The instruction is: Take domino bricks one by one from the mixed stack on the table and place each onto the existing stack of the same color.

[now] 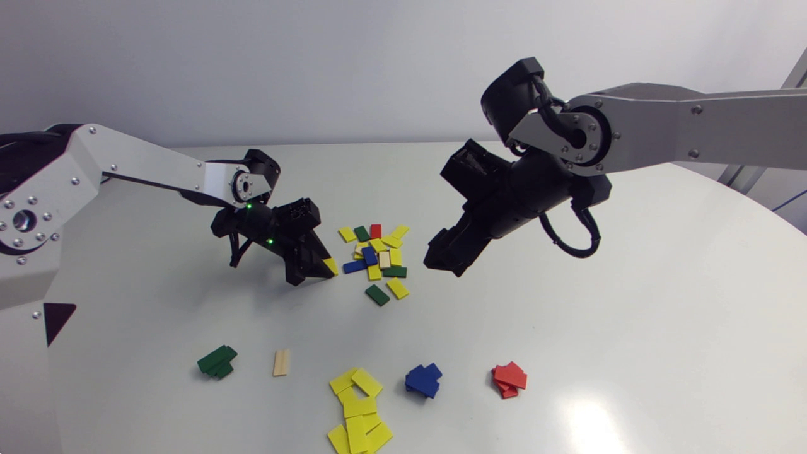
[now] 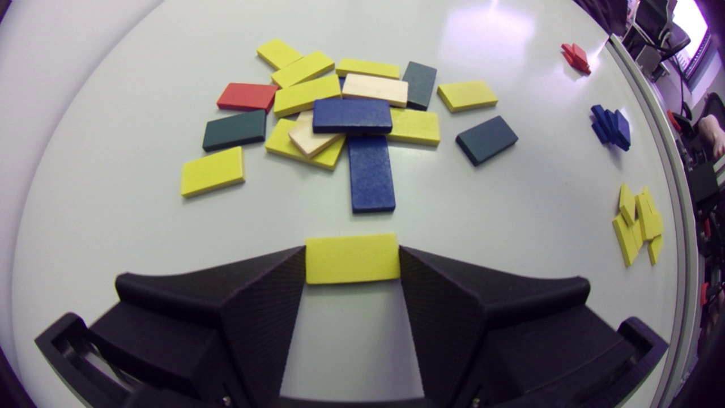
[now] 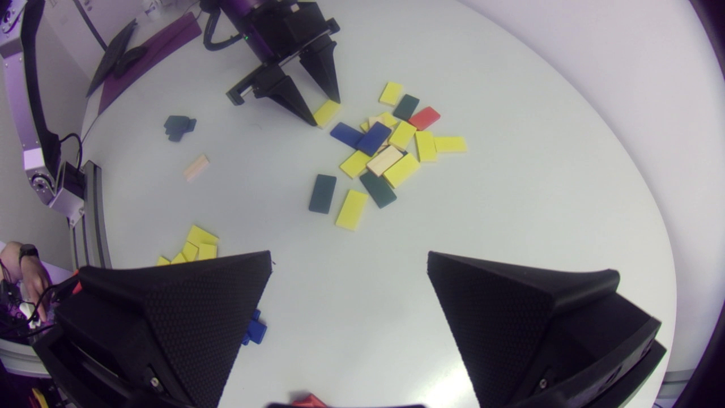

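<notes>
Item: yellow domino brick point(image 2: 351, 258), was pinched between left hand point(image 2: 352, 266) fingers (right hand point(image 3: 349, 258) hung wide, empty). Likely best lifted straight, then set flat on yellow stack point(image 1: 356, 410).

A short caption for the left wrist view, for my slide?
Left gripper shut on a yellow brick, the mixed pile just ahead.

Desk point(image 1: 630, 284): smooth, semi-gloss, glare patches. Fingers point(image 2: 255, 306): matt plastic, finely ribbed. Domino bricks point(image 2: 351, 116): matt paint, faintly grainy; pale bricks point(image 2: 375, 89) bare wood. Arm links point(image 1: 693, 132): silver-grey metal, satin.
</notes>
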You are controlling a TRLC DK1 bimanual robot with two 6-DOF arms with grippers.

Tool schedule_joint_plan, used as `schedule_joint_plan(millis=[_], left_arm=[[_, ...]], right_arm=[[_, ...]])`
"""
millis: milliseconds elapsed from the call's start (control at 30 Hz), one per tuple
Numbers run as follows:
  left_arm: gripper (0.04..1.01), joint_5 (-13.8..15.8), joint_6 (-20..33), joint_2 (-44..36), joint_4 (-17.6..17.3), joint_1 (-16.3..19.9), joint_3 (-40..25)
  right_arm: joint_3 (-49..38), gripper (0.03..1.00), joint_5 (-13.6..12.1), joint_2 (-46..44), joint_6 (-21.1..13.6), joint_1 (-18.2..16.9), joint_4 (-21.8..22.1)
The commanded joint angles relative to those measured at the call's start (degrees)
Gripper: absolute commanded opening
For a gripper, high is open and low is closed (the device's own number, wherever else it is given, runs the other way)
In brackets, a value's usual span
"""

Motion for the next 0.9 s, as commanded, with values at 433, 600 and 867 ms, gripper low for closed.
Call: schedule_joint_plan(millis=[433,600,867], left_arm=[[0.336,3.1,1.8,-25.0,-2.2,-2.9,-19.1],[0.336,5.5,1.2,-33.8,-2.2,-6.2,-29.1],[0.336,7.2,-0.7,-41.6,-0.1,-11.6,-40.3]], right_arm=[[-4.5,0.966,-0.2,-3.6,-0.3,-0.2,0.9],[-6.3,0.966,-0.3,-4.8,-0.6,-0.7,1.8],[-8.1,0.966,-0.3,-6.6,-0.4,-0.6,2.3]])
